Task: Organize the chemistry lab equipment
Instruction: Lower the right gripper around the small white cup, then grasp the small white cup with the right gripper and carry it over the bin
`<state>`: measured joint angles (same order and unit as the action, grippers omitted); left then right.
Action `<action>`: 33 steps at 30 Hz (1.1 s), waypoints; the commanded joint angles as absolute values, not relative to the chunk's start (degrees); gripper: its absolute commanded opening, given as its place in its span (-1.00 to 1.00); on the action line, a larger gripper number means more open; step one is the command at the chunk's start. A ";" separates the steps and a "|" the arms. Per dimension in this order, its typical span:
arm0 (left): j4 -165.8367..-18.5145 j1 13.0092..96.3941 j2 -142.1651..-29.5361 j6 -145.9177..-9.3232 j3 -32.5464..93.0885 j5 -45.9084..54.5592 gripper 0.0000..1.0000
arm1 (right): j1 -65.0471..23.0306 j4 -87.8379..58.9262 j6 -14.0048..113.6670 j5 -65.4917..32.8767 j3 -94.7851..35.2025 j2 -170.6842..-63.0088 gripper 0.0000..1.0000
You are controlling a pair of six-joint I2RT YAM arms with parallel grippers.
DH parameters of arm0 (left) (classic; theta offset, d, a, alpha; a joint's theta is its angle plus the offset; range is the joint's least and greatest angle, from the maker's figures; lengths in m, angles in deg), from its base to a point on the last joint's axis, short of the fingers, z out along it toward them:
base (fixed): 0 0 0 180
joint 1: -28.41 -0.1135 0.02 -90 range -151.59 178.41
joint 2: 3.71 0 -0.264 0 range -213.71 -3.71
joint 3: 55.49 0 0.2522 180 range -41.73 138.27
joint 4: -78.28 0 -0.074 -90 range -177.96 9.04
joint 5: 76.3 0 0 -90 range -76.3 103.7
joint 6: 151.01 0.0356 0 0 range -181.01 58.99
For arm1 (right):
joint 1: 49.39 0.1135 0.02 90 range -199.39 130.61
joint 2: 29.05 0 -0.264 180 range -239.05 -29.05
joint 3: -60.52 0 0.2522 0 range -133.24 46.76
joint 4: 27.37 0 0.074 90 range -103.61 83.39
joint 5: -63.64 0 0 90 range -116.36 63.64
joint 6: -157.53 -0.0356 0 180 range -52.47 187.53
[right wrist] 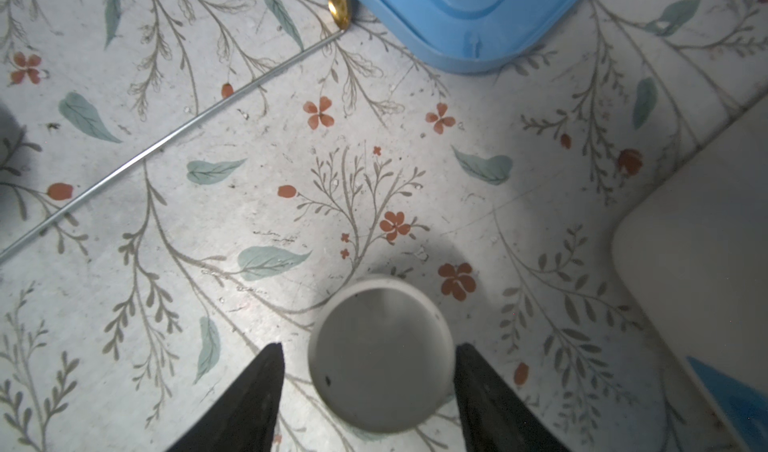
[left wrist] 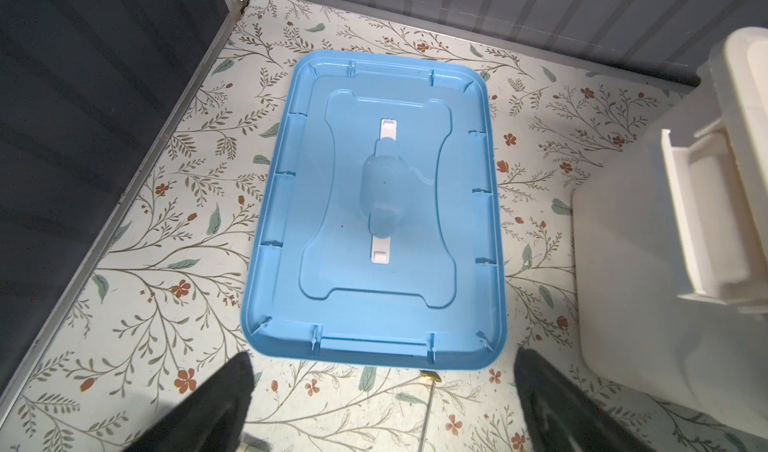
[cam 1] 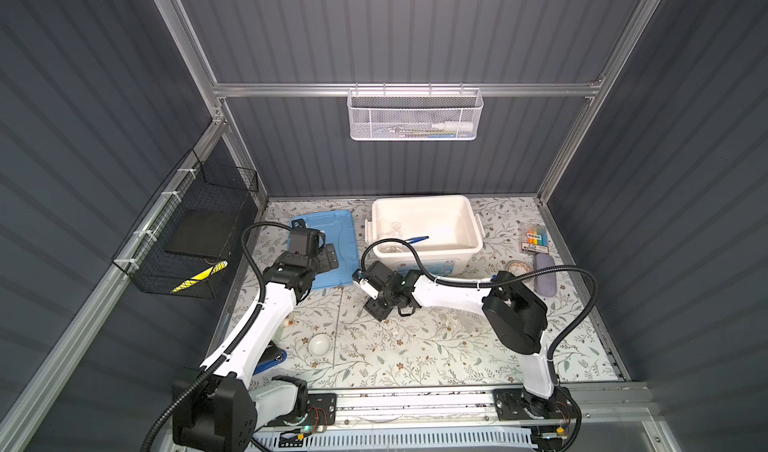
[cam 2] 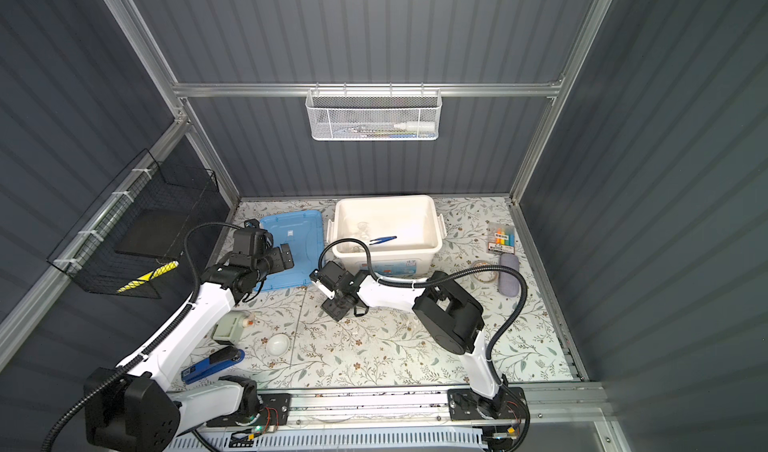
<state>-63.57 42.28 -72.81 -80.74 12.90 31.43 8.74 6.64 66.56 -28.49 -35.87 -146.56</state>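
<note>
Dish (right wrist: 380,358), small, white and round, stands upright near the middle of the desk (right wrist: 249,180), just off the near corner of the blue lid (right wrist: 469,18), directly between the 2 fingers of the right gripper (right wrist: 369,346), whose jaws straddle it parted with a gap showing, while the wide-open left gripper (left wrist: 382,356) hovers farther off by the lid.

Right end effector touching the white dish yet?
Cannot tell. In the right wrist view the right end effector straddles the white dish: a gap shows beside one finger, but the other finger seems to meet its rim.
</note>
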 commanded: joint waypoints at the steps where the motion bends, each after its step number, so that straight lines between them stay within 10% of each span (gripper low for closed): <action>1: -63.09 41.86 -71.40 -79.81 12.72 30.68 0.99 | 8.88 7.66 66.74 -29.37 -37.47 -148.03 0.28; 14: -63.33 41.68 -71.17 -80.08 12.42 29.91 0.99 | 8.87 7.49 66.37 -28.96 -37.36 -148.35 -0.11; 33: -61.80 41.68 -71.62 -80.09 11.18 30.93 0.99 | 9.23 8.37 66.74 -27.32 -33.66 -138.49 -0.17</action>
<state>-63.51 42.17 -71.96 -80.74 12.46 30.60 8.89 7.93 66.54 -28.08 -34.16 -141.51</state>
